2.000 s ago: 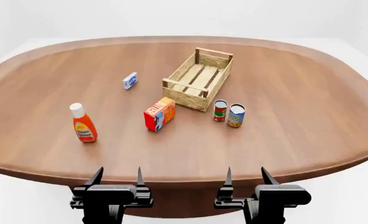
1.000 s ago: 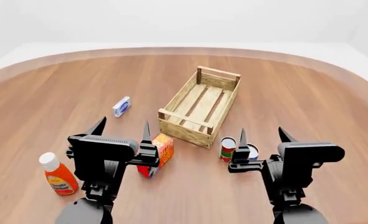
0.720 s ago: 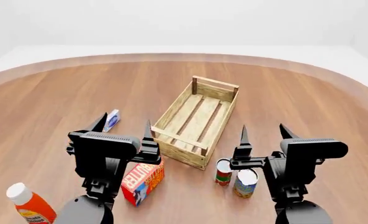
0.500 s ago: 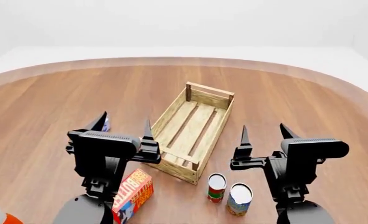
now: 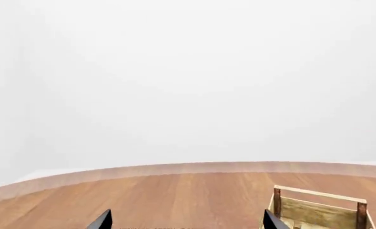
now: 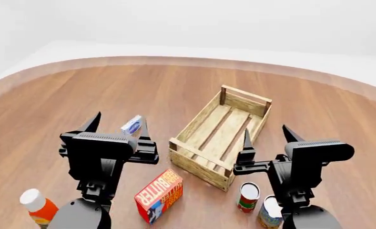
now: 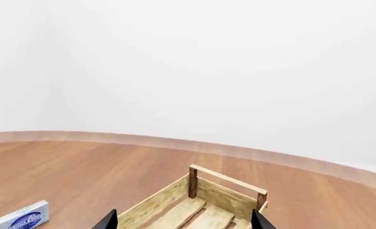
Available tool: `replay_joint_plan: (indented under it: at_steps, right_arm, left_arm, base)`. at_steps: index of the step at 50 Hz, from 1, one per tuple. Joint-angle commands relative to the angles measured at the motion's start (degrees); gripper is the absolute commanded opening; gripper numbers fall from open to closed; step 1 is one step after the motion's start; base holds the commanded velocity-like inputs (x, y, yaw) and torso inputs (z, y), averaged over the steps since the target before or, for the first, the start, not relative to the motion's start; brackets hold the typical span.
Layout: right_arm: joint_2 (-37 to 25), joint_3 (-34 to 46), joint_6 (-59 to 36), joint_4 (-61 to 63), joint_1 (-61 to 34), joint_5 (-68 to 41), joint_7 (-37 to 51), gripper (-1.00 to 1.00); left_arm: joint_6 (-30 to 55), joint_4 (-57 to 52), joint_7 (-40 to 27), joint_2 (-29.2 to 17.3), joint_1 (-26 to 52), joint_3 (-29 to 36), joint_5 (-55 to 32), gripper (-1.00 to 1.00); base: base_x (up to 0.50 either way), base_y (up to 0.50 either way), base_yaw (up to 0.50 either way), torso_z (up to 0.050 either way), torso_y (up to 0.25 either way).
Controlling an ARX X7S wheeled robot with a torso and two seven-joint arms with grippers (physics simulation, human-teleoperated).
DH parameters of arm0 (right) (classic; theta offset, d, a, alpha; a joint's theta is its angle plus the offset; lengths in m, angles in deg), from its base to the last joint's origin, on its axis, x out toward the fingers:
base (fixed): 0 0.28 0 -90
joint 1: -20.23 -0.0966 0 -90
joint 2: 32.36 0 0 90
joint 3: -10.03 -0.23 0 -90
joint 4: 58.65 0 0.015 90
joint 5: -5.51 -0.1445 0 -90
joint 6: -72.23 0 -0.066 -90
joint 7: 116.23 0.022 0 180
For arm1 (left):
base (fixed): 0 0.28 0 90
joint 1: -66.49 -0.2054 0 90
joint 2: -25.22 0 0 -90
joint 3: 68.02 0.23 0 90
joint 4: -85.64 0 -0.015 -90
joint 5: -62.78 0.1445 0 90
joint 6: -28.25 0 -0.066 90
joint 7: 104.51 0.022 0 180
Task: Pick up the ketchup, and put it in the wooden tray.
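The ketchup (image 6: 37, 207), an orange-red bottle with a white cap, stands at the lower left edge of the head view, below and left of my left arm. The wooden tray (image 6: 201, 161) lies in the middle, slanting away to the right, with nothing in it. My left gripper (image 6: 120, 117) hovers open and empty left of the tray, well above the ketchup. My right gripper (image 6: 265, 129) hangs open and empty over the tray's near right side. In the left wrist view the left gripper (image 5: 186, 219) faces bare table with the tray (image 5: 318, 208) off to one side. The right gripper (image 7: 184, 219) looks along the tray (image 7: 228, 192).
A red-and-orange butter box (image 6: 157, 194) stands in front of the tray. Two cans (image 6: 248, 196) (image 6: 270, 213) sit by my right arm. A small blue-and-white box (image 6: 132, 126) lies between the left fingers in the head view, also visible as the box (image 7: 22, 217). The table's curved edge (image 6: 175, 59) runs along the back.
The head view has swung left, so the tray and cans slid right and the ketchup came back into sight at the lower left. Both grippers stay open in the same pose.
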Motion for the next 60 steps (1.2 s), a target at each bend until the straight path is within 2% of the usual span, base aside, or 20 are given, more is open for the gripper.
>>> replay_joint_plan:
  at_steps: [1, 15, 29, 35, 45, 51, 60]
  right_arm:
    - [-0.3, 0.3, 0.0, 0.5, 0.1, -0.4, 0.2, 1.0]
    - [-0.5, 1.1, -2.1, 0.1, -1.1, 0.1, 1.6, 1.0]
    - [-0.5, 1.2, -0.8, -0.9, -1.0, -0.6, 1.6, 1.0]
    - [-0.6, 1.2, -0.6, -1.1, -1.0, -0.8, 1.6, 1.0]
    - [-1.1, 1.1, -2.1, 0.5, -0.7, -1.5, 2.0, 1.0]
    - [-1.7, 1.4, -2.9, 2.1, 0.1, -1.3, 2.3, 1.0]
    - [-2.8, 1.1, -3.5, 6.3, 2.3, -0.9, 3.6, 1.0]
  left_arm:
    - [0.4, -1.0, -1.0, -0.6, -0.1, -0.6, -0.4, 1.0]
    - [0.5, -1.3, -2.1, -1.3, 0.1, -0.8, -0.5, 1.0]
    - [0.0, -1.0, -2.7, -1.6, 0.1, -0.5, -0.7, 1.0]
    - [-0.4, -1.7, -2.8, -2.4, -0.6, -1.2, -1.2, 1.0]
    - [4.7, -8.6, -3.8, -4.7, -2.2, -4.3, -3.2, 1.0]
    - [6.8, -15.0, -4.6, -6.4, -6.5, -7.8, -4.8, 1.0]
    - [4.3, -23.7, -4.4, -9.3, -20.6, -17.5, -7.3, 1.0]
  base:
    - [0.0, 0.0, 0.5, 0.0, 0.0]
    - [0.0, 0.03, 0.11, 0.0, 0.0]
    - [0.46, 0.07, 0.0, 0.0, 0.001]
    - [0.0, 0.0, 0.0, 0.0, 0.002]
    - [0.0, 0.0, 0.0, 0.0, 0.0]
    - [0.0, 0.0, 0.0, 0.0, 0.0]
    - [0.0, 0.0, 0.0, 0.0, 0.0]
